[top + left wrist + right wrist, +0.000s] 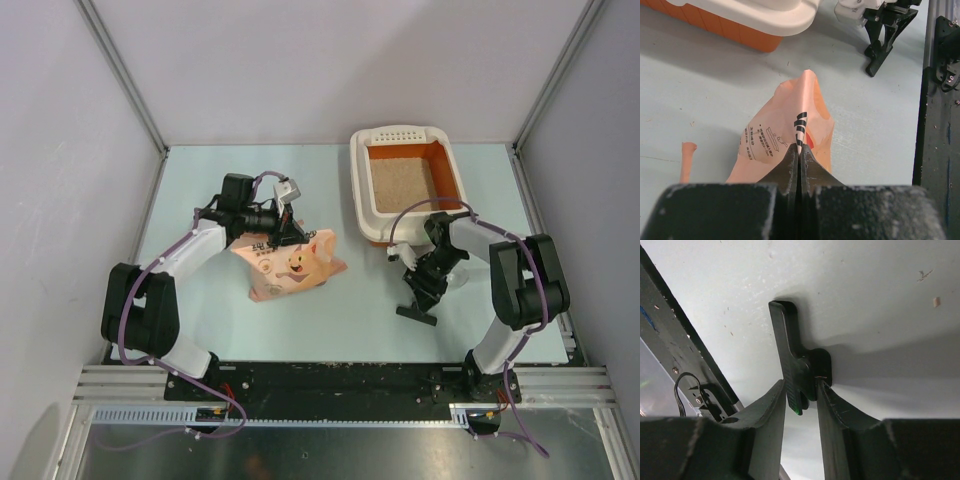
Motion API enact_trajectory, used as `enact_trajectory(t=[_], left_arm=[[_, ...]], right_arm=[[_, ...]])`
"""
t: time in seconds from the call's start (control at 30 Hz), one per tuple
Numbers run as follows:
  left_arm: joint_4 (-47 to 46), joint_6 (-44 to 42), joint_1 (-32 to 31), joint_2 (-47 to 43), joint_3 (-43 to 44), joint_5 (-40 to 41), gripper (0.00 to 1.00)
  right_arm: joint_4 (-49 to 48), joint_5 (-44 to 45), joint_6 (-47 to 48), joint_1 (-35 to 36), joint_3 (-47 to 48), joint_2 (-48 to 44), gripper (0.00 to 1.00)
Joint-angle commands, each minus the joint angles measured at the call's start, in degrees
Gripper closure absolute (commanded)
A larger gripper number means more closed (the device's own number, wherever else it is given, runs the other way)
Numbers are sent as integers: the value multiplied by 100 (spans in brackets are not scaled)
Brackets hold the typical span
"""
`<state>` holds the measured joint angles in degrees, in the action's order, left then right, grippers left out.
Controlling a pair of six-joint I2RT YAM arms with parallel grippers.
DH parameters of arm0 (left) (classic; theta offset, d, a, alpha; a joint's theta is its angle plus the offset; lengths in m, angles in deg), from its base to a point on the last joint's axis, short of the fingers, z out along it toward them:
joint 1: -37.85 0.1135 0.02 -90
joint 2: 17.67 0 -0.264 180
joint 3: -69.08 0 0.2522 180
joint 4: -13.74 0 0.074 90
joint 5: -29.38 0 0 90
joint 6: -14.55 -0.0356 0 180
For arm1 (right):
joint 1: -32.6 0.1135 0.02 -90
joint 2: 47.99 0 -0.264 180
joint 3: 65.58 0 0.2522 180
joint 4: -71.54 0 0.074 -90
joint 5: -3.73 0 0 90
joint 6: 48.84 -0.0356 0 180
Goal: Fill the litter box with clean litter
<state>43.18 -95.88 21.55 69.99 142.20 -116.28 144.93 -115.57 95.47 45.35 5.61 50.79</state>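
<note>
The litter box (405, 135) stands at the back right, cream rim and orange walls, with tan clean litter (403, 182) on its floor. The pink-peach litter bag (295, 265) lies left of centre. My left gripper (288, 235) is shut on the bag's upper edge; in the left wrist view the bag (775, 145) is pinched flat where my left gripper (799, 150) meets it. My right gripper (425, 290) hangs just in front of the box, its jaws closing on a black clip (418, 312). In the right wrist view the clip (790, 345) sits between the fingers of my right gripper (801, 390), on the table.
A torn pink strip (687, 160) lies on the table beside the bag. The litter box's near corner (755, 15) shows beyond the bag. A black metal rail (330, 380) runs along the near edge, and enclosure walls stand on three sides.
</note>
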Motion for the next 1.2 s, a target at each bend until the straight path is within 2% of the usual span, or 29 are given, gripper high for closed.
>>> enact_trajectory(t=[0.0,0.03,0.1,0.13,0.2,0.43,0.57,0.73,0.9,1.17], left_arm=[[-92,56,-102,-153,235,-33,99],[-92,48,-102,-152,235,-24,100],[-83,48,-102,-144,243,-33,99],[-83,56,-102,-144,252,-33,99],[-83,56,-102,-161,244,-41,100],[-83,4,-111,-144,235,-85,99],[-74,-32,-120,-126,270,-147,99],[-83,-67,-146,-100,314,-165,99],[-83,-111,-181,-65,340,-182,99],[-74,-67,-190,-12,437,-182,96]], right_arm=[[74,3,133,52,-30,-202,68],[92,-23,142,60,-21,-201,77],[136,-119,168,96,-13,-254,83],[162,-172,194,131,5,-350,91],[285,-339,221,218,49,-473,100],[514,-568,177,868,523,-1553,100],[339,-401,151,1370,1111,-1739,100],[84,-436,-77,1634,2234,-1354,100],[-470,-577,-630,1765,2957,-739,100],[-918,-357,-886,2143,3941,132,100]])
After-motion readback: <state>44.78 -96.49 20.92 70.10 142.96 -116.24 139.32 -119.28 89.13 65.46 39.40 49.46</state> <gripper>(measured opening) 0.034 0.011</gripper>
